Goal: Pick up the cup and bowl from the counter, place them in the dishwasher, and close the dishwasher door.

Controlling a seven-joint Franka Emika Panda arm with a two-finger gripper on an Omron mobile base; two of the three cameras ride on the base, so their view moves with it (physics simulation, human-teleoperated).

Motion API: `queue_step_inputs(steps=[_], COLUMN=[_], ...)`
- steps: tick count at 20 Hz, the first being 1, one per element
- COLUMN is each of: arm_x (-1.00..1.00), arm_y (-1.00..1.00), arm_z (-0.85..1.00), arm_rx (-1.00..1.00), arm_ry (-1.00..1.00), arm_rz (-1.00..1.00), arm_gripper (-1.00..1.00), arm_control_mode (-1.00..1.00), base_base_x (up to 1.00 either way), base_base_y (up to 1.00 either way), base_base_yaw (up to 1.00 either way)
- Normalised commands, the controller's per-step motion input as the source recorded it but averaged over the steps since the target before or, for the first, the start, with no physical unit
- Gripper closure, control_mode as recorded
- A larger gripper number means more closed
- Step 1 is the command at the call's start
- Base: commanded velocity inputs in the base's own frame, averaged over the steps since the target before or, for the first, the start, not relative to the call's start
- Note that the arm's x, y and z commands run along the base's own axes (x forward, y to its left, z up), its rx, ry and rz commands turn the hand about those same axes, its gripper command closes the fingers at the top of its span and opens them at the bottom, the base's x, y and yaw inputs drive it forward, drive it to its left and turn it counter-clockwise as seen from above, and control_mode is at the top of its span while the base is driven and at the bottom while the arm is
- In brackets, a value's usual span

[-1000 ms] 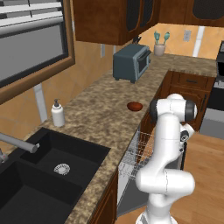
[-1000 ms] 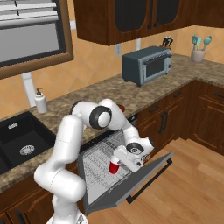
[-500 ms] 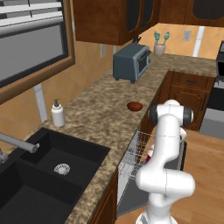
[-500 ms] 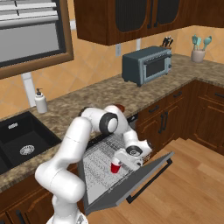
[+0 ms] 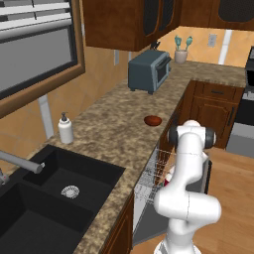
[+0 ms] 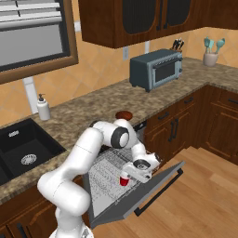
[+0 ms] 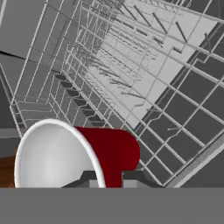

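Wooden cabinets and a brown speckled counter [image 6: 88, 109] frame our workspace, with the toaster oven [image 6: 155, 69] further along and the soap dispenser [image 6: 43, 108] by the sink [image 5: 59, 188]. We have the arm reached down over the open dishwasher [image 6: 109, 169], whose door [image 6: 139, 195] lies dropped flat. Our end effector [image 6: 132, 174] is clamped on the rim of the cup [image 7: 78, 153]: in the hand view the fingertips pinch the white lip, and the red body hangs just above the wire rack [image 7: 131, 70]. The bowl [image 5: 153, 120] waits on the counter near the edge above the dishwasher.

We judge this to be the placing step for the cup. To do it well, we should lower until the base meets the rack wires, settle it between tines rather than on one, and only then part the fingers. We would lift straight up afterwards so a fingertip does not tip the cup.
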Motion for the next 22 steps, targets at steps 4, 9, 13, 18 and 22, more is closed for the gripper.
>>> queue_step_inputs(steps=[4, 9, 13, 18, 22], arm_x=[0.20, 0.11, 0.00, 0.00, -0.04], arm_y=[0.00, 0.00, 0.00, 0.01, -0.01], arm_z=[-0.32, -0.23, -0.03, 0.15, 0.42], arm_rx=[-0.04, 0.00, -0.02, -0.01, 0.00], arm_ry=[-0.01, 0.00, -0.04, -0.09, -0.13], arm_rz=[0.00, 0.00, 0.00, 0.00, 0.00], arm_gripper=[1.00, -1.00, -1.00, -1.00, -1.00], arm_control_mode=[-1.00, -1.00, -1.00, -1.00, -1.00], base_base_x=[0.00, 0.00, 0.00, 0.00, 0.00], base_base_y=[0.00, 0.00, 0.00, 0.00, 0.00], base_base_yaw=[0.00, 0.00, 0.00, 0.00, 0.00])
